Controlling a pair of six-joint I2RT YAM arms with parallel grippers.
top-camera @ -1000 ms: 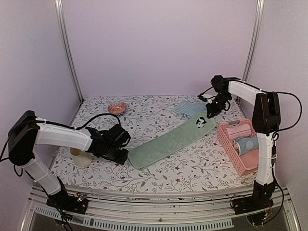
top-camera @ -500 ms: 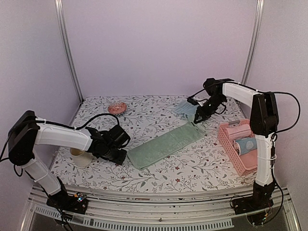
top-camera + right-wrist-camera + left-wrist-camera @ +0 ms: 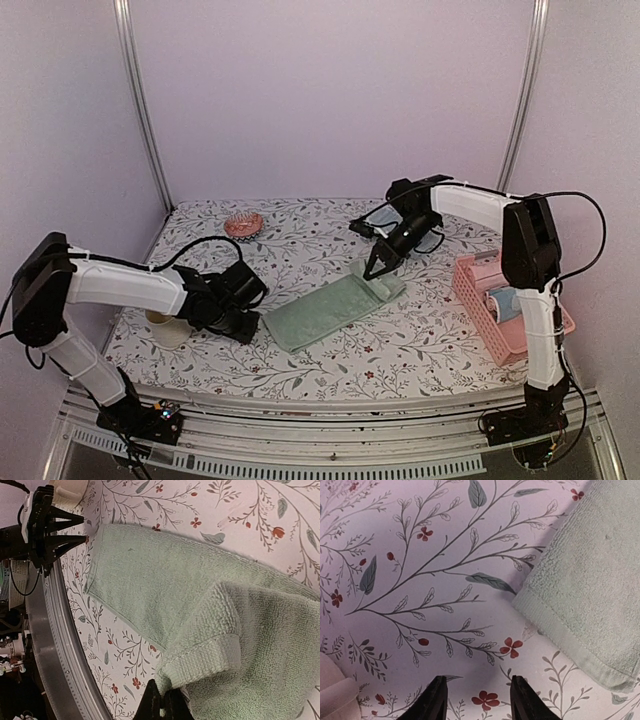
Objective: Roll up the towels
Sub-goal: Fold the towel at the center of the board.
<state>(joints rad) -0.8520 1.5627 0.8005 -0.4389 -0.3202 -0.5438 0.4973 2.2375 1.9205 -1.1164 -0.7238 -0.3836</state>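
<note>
Step in hand: folding the green towel (image 3: 320, 315), far end over toward the near end. It lies flat on the bench (image 3: 420, 350) on a diagonal, mid-bench, between the two arms. Its far end is lifted and doubled back over itself.

Right fingers (image 3: 380, 268) are pinched narrow on that far end. The right wrist view shows them (image 3: 148, 702) clamped on the ribbed hem, with the fold sitting loose on the flat part of the towel (image 3: 150, 575). It is a fold so far, not a tight roll.

Left fingers (image 3: 250, 322) are low at the near end, spread fairly wide, holding nothing. In the left wrist view they (image 3: 436, 700) hang over bare bench just beside the towel's corner (image 3: 585, 595), not touching it.

The blue towel (image 3: 378, 222) lies at the back of the bench behind the right arm, bunched and not rolled. Basket (image 3: 478, 308) sits at the right edge, apart from both towels.

Next move, my read: carry the held hem on over the towel toward the near end and lay it down, staying square to the long edges. The left side probably needs to pin the near corner so the towel doesn't slide.

Risks: the loose fold flops open on release, or skews. Blue towel comes after. Task looks early.
</note>
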